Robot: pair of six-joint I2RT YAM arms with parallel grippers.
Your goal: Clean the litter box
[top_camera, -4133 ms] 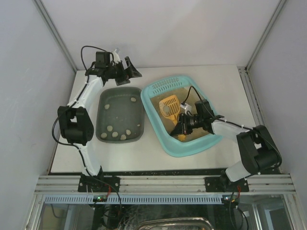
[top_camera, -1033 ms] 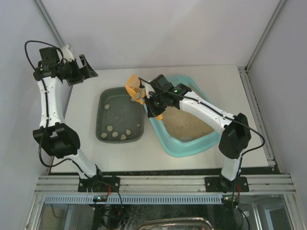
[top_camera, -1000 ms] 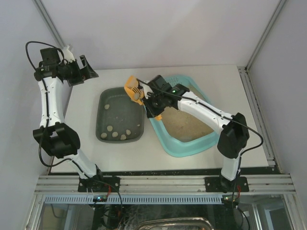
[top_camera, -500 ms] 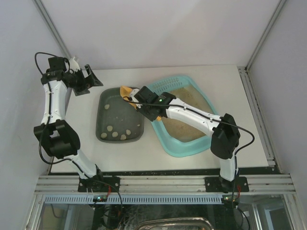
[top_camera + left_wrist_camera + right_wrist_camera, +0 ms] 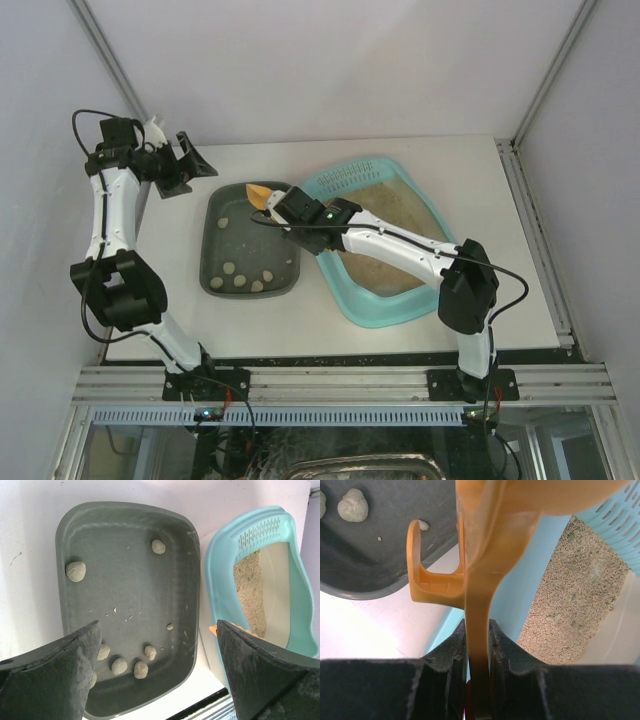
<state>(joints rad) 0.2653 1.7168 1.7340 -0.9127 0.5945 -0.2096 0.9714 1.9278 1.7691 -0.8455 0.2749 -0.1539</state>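
The light-turquoise litter box holds beige litter right of centre; it also shows in the left wrist view and the right wrist view. My right gripper is shut on the handle of an orange scoop, holding the scoop head over the far right corner of the dark grey tray. In the right wrist view the gripper clamps the scoop handle. My left gripper is open and empty, raised at the far left, looking down on the grey tray.
Several grey-beige clumps lie in the grey tray, mostly along its near side, and show in the right wrist view. White table lies around both trays. Grey enclosure walls stand on three sides.
My right arm has carried the scoop left, from inside the litter box to over the grey tray's far right corner. My left gripper has shifted left.
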